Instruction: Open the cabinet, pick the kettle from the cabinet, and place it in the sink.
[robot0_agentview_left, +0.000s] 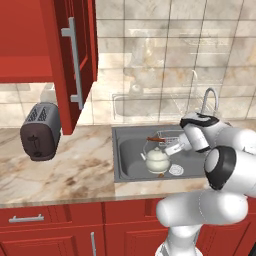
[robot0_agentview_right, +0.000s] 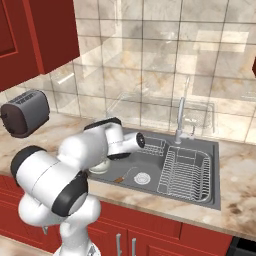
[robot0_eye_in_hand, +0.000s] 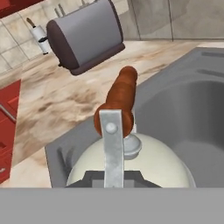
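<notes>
Now claw (robot0_agentview_left: 161, 137) clamped on kettle (robot0_agentview_left: 157, 160) handle over sink (robot0_agentview_left: 131, 155); marble counter (robot0_agentview_left: 70, 170), tiled wall (robot0_agentview_left: 150, 45) behind

From the right base view my own forearm covers most of the kettle (robot0_agentview_right: 100, 165); only a pale sliver of its body peeks out under me. In the hand view the kettle's (robot0_eye_in_hand: 131, 162) lower body is cut off at the bottom, and I cannot see my jaws' tips there. In the left base view the cabinet (robot0_agentview_left: 65, 60) runs off the top and left edges, and its open door hides part of the toaster (robot0_agentview_left: 41, 131). A small white object (robot0_eye_in_hand: 40, 37) behind the toaster is too small for me to identify.
</notes>
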